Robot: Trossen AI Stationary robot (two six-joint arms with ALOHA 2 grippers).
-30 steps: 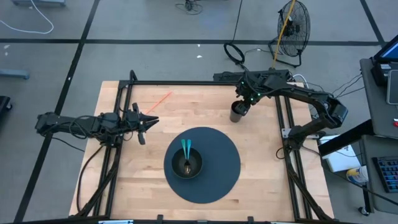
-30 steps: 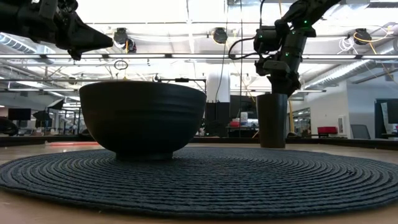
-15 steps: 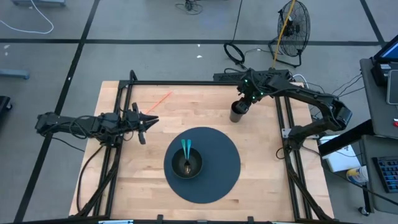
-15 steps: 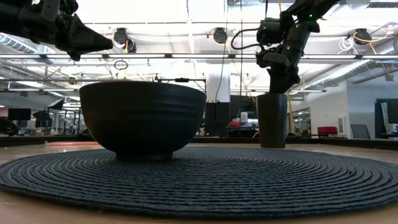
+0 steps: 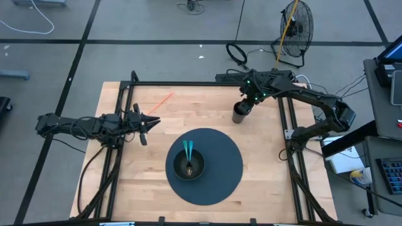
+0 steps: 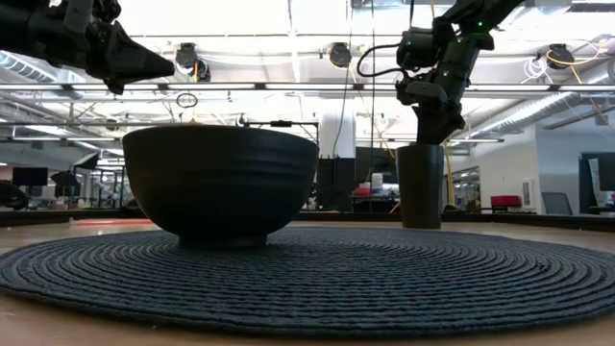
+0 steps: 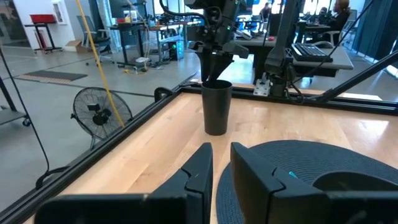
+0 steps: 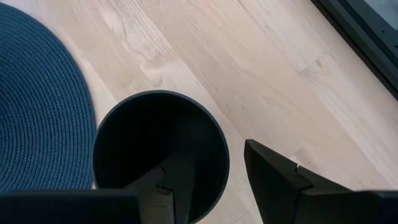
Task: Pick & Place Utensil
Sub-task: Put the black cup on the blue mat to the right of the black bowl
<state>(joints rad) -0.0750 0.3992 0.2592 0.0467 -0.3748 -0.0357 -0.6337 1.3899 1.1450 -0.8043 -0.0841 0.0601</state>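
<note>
The right pincer (image 5: 244,108) hangs over the dark cup (image 5: 239,114) at the far side of the surface (image 5: 125,182), its fingers (image 8: 283,177) parted across the rim, one inside and one outside, holding nothing. The teal-handled utensil (image 5: 188,152) lies in the bowl (image 5: 188,166) on the round mat (image 5: 220,169). The left pincer (image 5: 146,125) waits at the left, fingers narrow and empty.

Both arms are dark, near-black jointed links with black cables looped loosely along them. The right arm (image 5: 301,97) carries small green indicator lights near its wrist. Each end effector ends in two matte black, wedge-shaped fingers (image 7: 193,177) with angular, faceted faces and blunt tapered tips (image 8: 280,171).
</note>
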